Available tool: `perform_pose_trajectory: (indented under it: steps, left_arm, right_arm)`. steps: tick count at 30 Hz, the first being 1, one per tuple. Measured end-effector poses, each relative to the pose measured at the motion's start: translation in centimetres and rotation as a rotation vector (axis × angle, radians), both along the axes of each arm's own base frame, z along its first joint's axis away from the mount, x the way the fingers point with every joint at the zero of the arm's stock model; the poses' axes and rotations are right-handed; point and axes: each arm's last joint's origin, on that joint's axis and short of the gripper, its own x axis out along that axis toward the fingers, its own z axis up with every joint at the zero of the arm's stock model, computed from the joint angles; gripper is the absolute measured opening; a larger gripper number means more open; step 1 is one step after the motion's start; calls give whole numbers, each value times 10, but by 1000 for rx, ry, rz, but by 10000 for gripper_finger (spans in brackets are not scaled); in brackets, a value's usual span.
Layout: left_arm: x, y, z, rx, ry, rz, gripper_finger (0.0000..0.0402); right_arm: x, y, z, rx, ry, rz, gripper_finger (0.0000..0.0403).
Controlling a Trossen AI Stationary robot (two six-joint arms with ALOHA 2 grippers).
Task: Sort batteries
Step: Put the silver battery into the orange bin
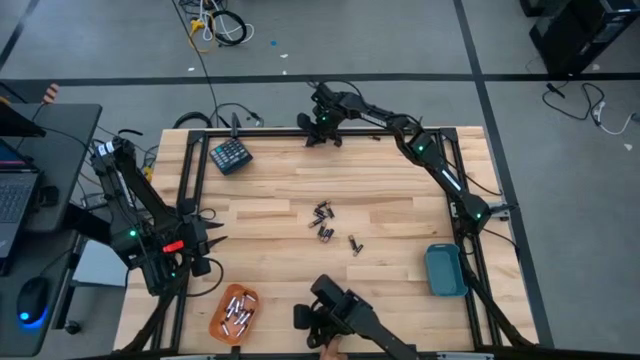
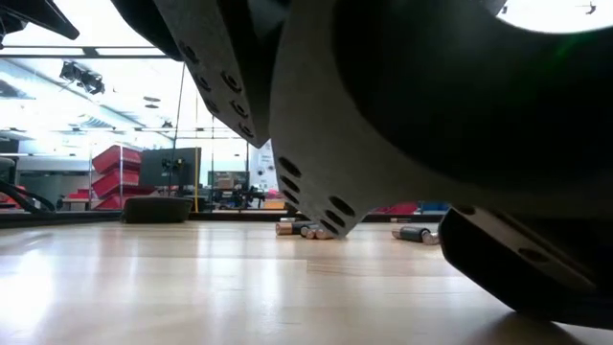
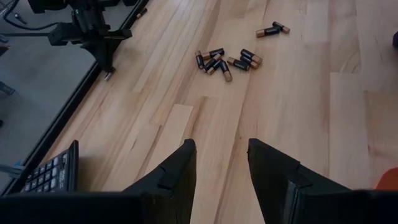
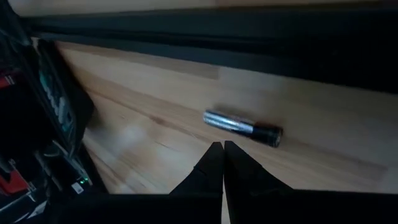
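Two trays (image 1: 444, 270), scattered batteries (image 1: 325, 222)

Your left arm sits at the left edge of the table, folded low, its dark two-finger left gripper (image 3: 221, 177) pointing toward the middle of the tabletop. The two dark wedge-shaped fingers (image 3: 173, 174) stand parted with a clear gap between them, holding nothing. Your right arm stretches from its base on the right side up along the right edge and across the far edge, where its dark right gripper (image 4: 223, 160) hangs low over the far side of the wood. Those fingertips are pressed together, with nothing between them.
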Motion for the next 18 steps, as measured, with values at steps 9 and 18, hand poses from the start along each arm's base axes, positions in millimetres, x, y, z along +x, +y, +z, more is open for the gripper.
perform_pose_trajectory:
  steps: [9,18]
  left_arm:
    - [0,0,0,1,1,0,142]
    - [0,0,0,1,1,-1,142]
  right_arm:
    - [1,-3,1,8,25,-91,1]
    - [-2,-9,2,86,8,-157,1]
